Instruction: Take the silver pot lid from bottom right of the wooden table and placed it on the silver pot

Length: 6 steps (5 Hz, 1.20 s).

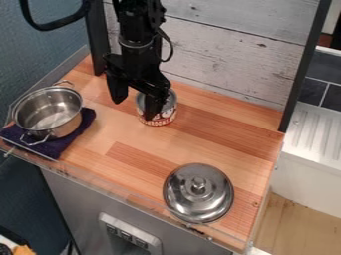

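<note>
The black gripper (136, 98) hangs over the upper left part of the wooden table (126, 154), its two fingers spread apart with nothing visible between them. The silver lid (198, 193), round with a knob on top, lies knob up at the table's lower right, well away from the gripper. At the left stands the silver pot (48, 113), uncovered and seemingly empty, with wire handles; it rests on a dark folded cloth (85, 121).
An open metal can (166, 115) with a red and white label stands just behind or under the gripper's right finger, contact unclear. A whitewashed plank wall (226, 55) borders the back. A clear low rail runs along the front edge.
</note>
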Tool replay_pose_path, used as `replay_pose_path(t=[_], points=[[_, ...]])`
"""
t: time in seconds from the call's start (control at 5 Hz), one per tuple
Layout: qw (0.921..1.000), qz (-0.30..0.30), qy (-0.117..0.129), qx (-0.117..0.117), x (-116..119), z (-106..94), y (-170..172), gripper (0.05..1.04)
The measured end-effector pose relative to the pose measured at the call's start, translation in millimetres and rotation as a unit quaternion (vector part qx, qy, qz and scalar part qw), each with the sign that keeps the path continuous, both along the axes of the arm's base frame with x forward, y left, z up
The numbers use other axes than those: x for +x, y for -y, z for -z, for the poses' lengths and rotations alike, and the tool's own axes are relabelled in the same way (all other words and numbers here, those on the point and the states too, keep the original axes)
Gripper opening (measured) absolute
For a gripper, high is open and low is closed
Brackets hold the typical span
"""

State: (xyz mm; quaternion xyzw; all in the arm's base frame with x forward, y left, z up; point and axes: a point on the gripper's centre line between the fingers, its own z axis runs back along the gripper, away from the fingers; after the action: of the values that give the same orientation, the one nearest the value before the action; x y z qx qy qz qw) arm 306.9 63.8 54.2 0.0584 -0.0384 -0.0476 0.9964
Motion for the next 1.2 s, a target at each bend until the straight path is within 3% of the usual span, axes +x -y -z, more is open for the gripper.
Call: replay_pose_path(t=[0.2,0.4,0.8,1.2], points=[[0.9999,0.001,-0.015,-0.003,-2.6,9.6,1.6,1.001],[0.9985,0.051,-0.017,-0.007,-1.5,13.5,30.1,1.001],[0.9848,0.172,-0.005,-0.027,-13.4,21.4,111.8,1.001],[0.9824,0.179,-0.04,-0.033,-44.6,41.3,121.5,1.001]])
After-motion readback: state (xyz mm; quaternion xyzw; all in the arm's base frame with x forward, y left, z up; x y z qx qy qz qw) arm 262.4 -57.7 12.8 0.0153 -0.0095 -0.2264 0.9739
